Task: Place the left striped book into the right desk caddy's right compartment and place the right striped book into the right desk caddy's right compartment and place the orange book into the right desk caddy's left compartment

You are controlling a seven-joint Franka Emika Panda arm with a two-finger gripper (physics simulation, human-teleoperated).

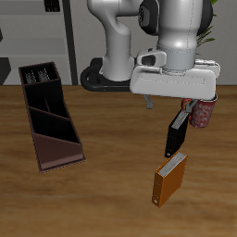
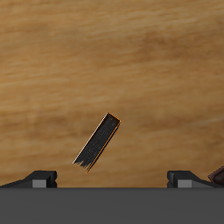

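The right striped book (image 1: 174, 137) (image 2: 98, 142), thin, black and grey, stands upright on the wooden table. My gripper (image 1: 188, 104) (image 2: 112, 180) hangs above it, open, with nothing between its fingers (image 2: 37, 179). The orange book (image 1: 169, 178) lies just nearer the table's front edge than the striped one. The right desk caddy (image 1: 56, 153) sits far across the table, maroon outside and black inside. Its squarish right compartment (image 1: 42, 74) at the back end shows pale stripes inside; I cannot tell whether that is the left striped book. The sloped left compartment (image 1: 54, 139) looks empty.
A reddish patterned object (image 1: 200, 113) stands right beside the gripper, partly hidden by the hand. The robot's base (image 1: 116, 74) is at the back. Bare wood lies between the books and the caddy.
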